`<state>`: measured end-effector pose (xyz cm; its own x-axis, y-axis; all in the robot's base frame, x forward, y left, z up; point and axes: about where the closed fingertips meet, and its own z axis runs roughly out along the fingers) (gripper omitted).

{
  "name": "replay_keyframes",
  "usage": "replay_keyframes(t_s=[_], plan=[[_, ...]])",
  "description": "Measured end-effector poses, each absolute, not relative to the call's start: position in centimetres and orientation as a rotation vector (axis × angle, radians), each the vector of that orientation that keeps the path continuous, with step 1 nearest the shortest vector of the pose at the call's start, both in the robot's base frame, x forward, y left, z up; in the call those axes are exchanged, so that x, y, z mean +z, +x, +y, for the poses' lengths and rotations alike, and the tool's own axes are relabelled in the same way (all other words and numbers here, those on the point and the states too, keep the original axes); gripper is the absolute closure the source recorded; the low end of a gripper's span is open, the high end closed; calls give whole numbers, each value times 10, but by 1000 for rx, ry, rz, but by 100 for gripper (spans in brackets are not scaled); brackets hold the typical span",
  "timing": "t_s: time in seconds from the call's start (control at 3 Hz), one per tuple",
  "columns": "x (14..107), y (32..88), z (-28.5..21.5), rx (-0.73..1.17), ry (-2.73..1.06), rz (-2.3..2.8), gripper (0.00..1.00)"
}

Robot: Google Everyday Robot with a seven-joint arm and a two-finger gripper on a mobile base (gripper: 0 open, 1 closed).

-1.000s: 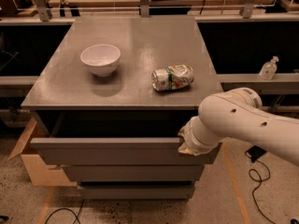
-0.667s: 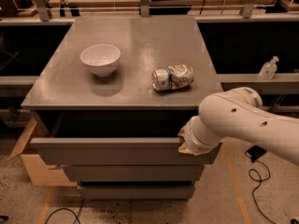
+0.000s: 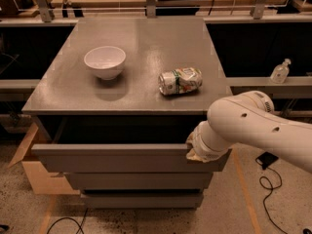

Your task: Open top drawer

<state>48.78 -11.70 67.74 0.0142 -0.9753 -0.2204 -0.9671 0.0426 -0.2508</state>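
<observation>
The top drawer (image 3: 117,159), the widest grey front, stands pulled out from under the grey cabinet top, with a dark gap behind its upper edge. The medium drawer front (image 3: 139,180) and the narrowest one (image 3: 141,199) sit below it, stepped back. My white arm comes in from the right. My gripper (image 3: 194,150) is at the right end of the top drawer's upper edge, mostly hidden behind the wrist.
On the cabinet top (image 3: 146,38) stand a white bowl (image 3: 105,61) at the left and a crushed can (image 3: 180,80) lying on its side at the right. A cardboard box (image 3: 34,169) is by the cabinet's left side. A clear bottle (image 3: 281,71) stands on a right shelf. Cables lie on the floor.
</observation>
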Motion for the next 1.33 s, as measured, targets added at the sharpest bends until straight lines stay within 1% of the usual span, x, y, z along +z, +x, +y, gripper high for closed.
replay_keyframes(t_s=[0.67,1.0,1.33], plan=[[679,487,-117,-39,-1969,1993,12],[680,487,-116,-42,-1970,1992,0],[680,487,-116,-42,-1970,1992,0]])
